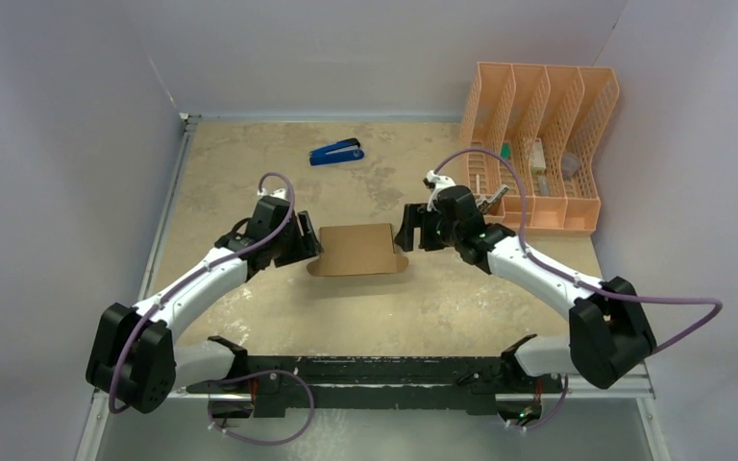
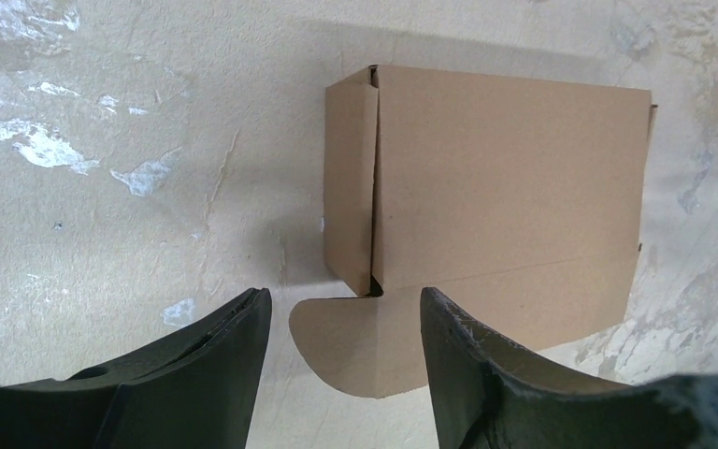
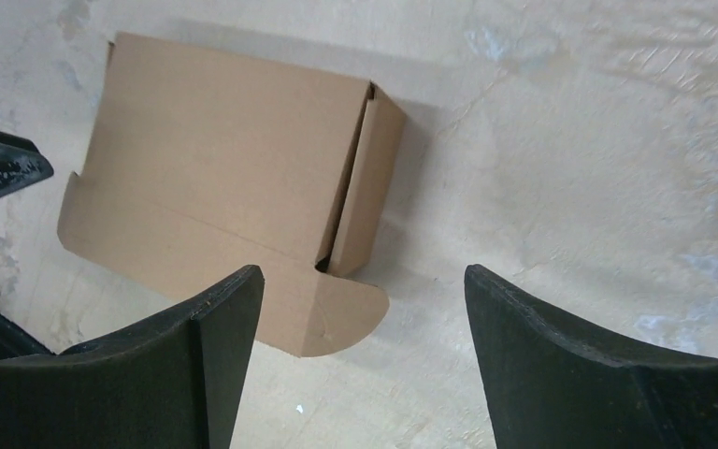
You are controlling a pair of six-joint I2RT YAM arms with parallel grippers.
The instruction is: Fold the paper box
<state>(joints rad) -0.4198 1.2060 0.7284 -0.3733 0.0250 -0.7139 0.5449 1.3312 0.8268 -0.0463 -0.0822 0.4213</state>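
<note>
Brown paper box (image 1: 357,250) (flap out) between wide left claw (image 1: 312,240), wide right claw (image 1: 407,230)

One paper box (image 1: 357,250), one stapler (image 1: 336,152) (probably), one organizer (image 1: 487,96), two arms (image 1: 202,274) (image 1: 538,271).

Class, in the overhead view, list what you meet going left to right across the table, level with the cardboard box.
left end effector → paper box → right end effector → peach mesh organizer

No text, label, brand, number or sign was legible in any view; the paper box (image 1: 358,249), mid-frame, showed plain unmarked cardboard.
</note>
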